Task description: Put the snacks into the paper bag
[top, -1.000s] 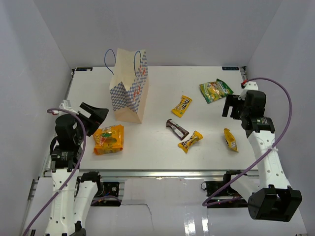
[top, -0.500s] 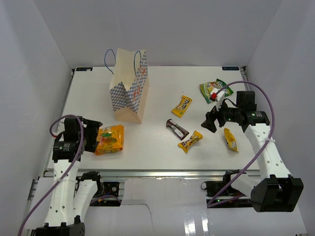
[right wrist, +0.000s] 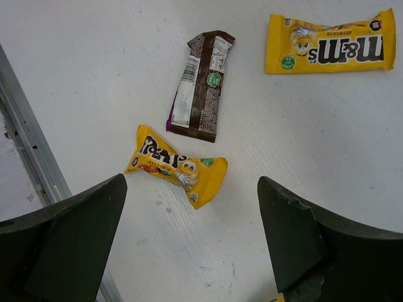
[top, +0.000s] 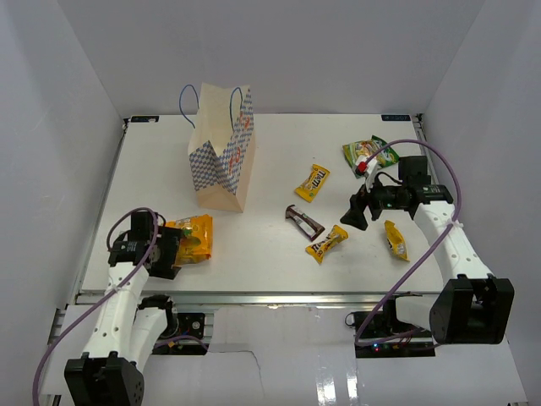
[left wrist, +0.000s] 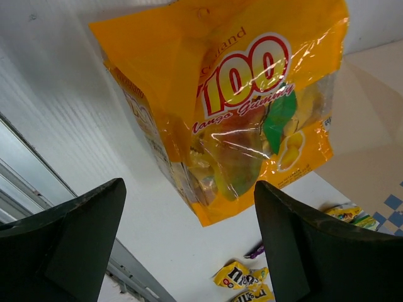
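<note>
The overhead camera looks down from above and behind, taking in the whole table (top: 279, 152). The left wrist camera sits close to the orange pouch (left wrist: 233, 107). The right wrist camera faces down on the brown bar (right wrist: 200, 85); both items also show overhead.

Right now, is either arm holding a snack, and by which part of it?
Nothing is held. The left jaws stand open, facing the orange-yellow pouch; the right jaws stand open above a yellow candy pack.

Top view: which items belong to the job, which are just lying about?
Job: bag, orange pouch, green pouch, three yellow packs, brown bar.
Not job: table, purple cables.
</note>
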